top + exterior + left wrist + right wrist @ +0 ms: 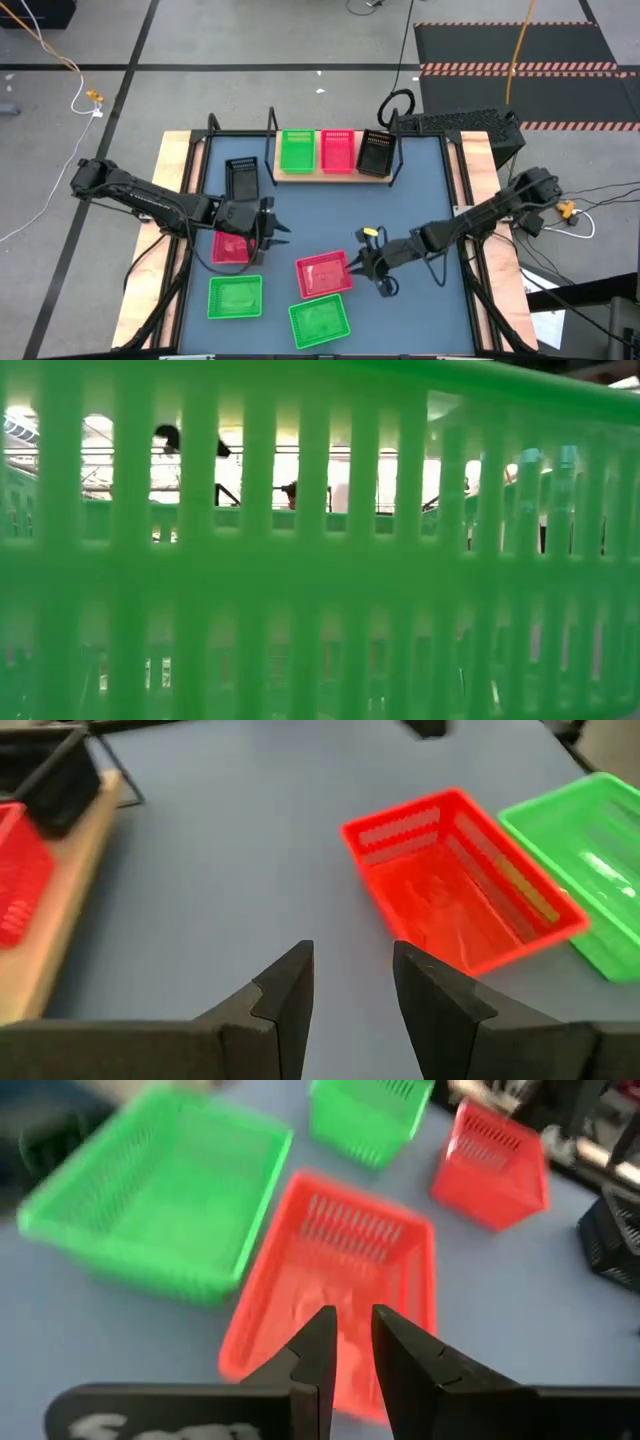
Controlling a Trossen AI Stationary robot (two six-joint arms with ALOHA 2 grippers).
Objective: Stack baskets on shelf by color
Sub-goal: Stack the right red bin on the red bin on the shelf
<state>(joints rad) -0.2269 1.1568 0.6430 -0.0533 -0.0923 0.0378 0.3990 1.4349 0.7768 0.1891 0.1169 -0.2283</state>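
Blue-grey tabletop (320, 215), shelf (333, 172) at back, striped floor mat (520, 68), both jaws empty, slightly apart.

Glossy plastic mesh baskets (323, 274), pale wooden shelf (330, 174), matt blue-grey tabletop (420, 200)

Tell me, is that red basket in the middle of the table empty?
Empty: the red basket shows only its bare bottom in the left wrist view.

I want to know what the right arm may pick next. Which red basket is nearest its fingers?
The red basket mid-table, just left of the right gripper. The other loose one lies by the left gripper.
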